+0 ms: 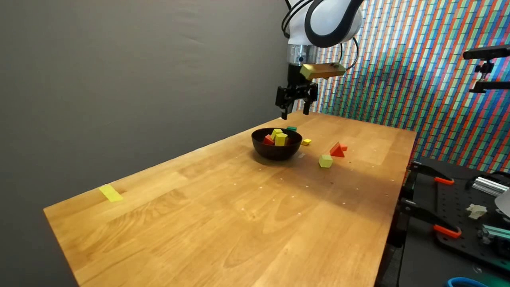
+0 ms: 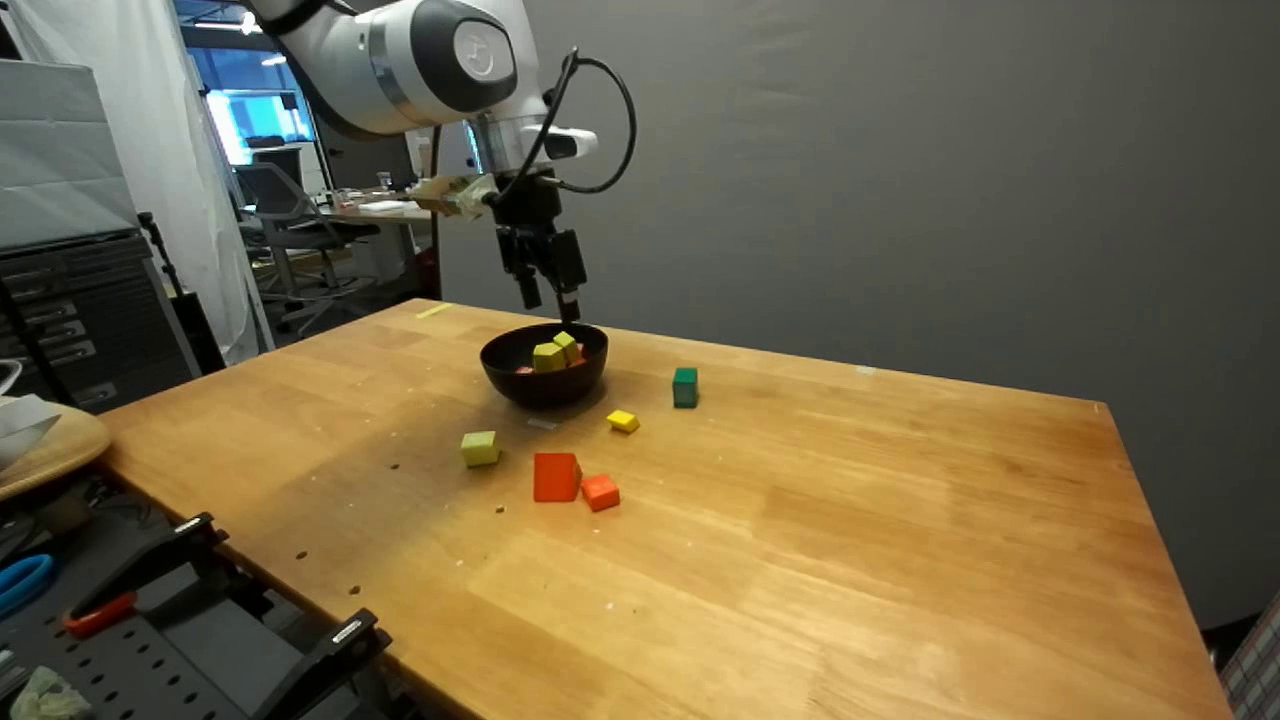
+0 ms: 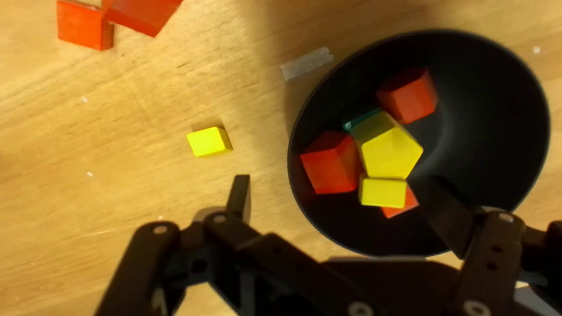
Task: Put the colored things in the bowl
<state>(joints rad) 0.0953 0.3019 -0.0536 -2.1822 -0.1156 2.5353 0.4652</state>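
The black bowl [image 1: 275, 153] [image 2: 545, 392] [image 3: 491, 109] holds several colored things: a yellow pentagonal block [image 3: 392, 153], a small yellow block [image 3: 383, 193], red blocks [image 3: 329, 172], an orange piece [image 3: 399, 211] partly covered, and a teal edge [image 3: 361, 120]. Out on the wood lie a pale yellow block [image 2: 480, 449], a red block [image 2: 556, 477], an orange block [image 2: 600, 492] beside it, a yellow block [image 2: 623, 421] and a teal block [image 2: 685, 388]. Above the bowl's far rim, my gripper [image 1: 295, 114] [image 2: 550, 306] [image 3: 340, 188] hangs open, its fingers wide apart with nothing between them.
Flat yellow tape [image 1: 110, 193] sticks near a table corner. A clear tape scrap [image 3: 307, 63] lies beside the bowl. Along one edge are black clamps with orange grips [image 1: 447, 231]. A grey wall [image 2: 900, 200] runs behind the table.
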